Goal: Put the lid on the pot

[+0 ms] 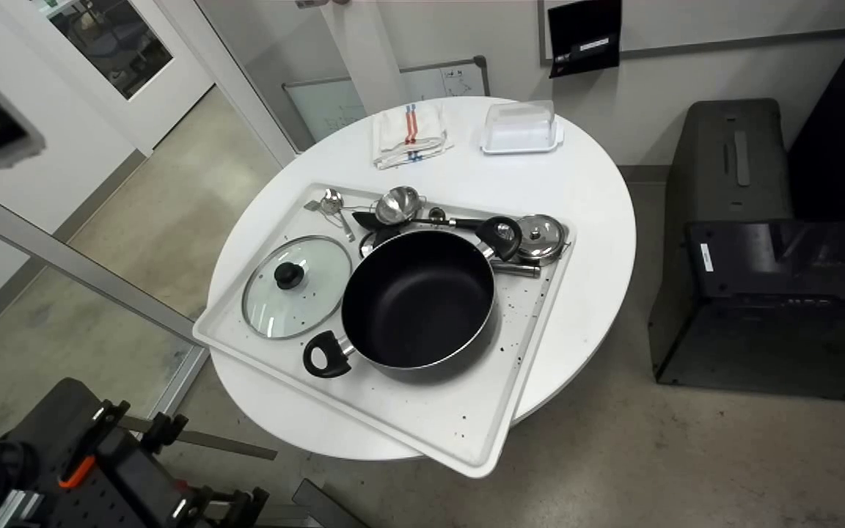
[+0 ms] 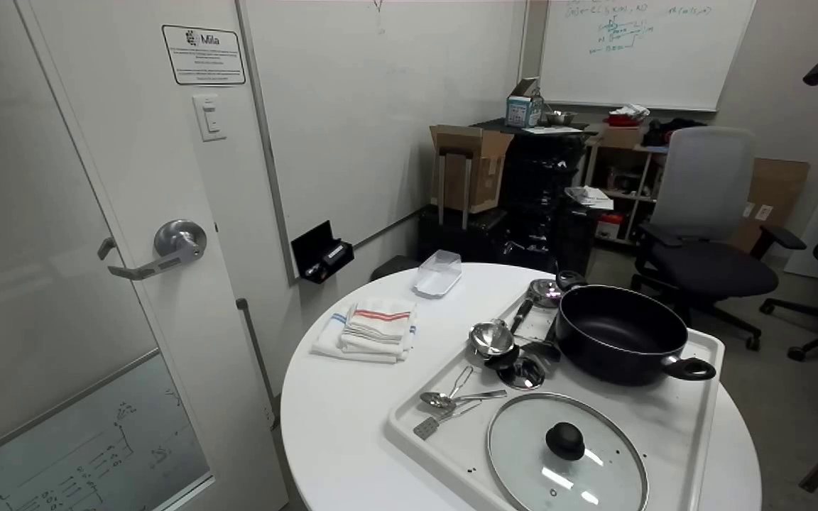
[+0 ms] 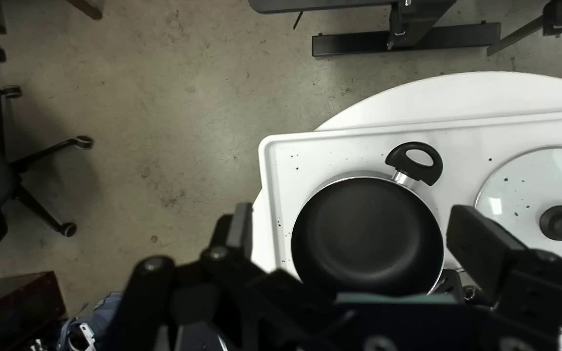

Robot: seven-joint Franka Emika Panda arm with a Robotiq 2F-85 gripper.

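The black pot (image 1: 419,301) stands upright on a white tray, its dark inside bare, in both exterior views (image 2: 622,333). The round glass lid (image 1: 320,293) lies flat on the tray beside the pot, its black knob up; it also shows in an exterior view (image 2: 530,454). In the wrist view my gripper (image 3: 351,231) is wide open with nothing between the fingers. It hovers high above the pot (image 3: 366,219), which shows between the fingers. The lid (image 3: 520,190) is at the right there, partly behind the right finger and cut by the frame edge.
The white tray (image 1: 485,447) overhangs the round table (image 1: 606,242). Metal utensils, including a ladle (image 1: 397,205) and a small metal lid (image 1: 540,238), lie behind the pot. A folded towel (image 1: 411,136) and a clear-lidded dish (image 1: 519,128) sit at the table's far side.
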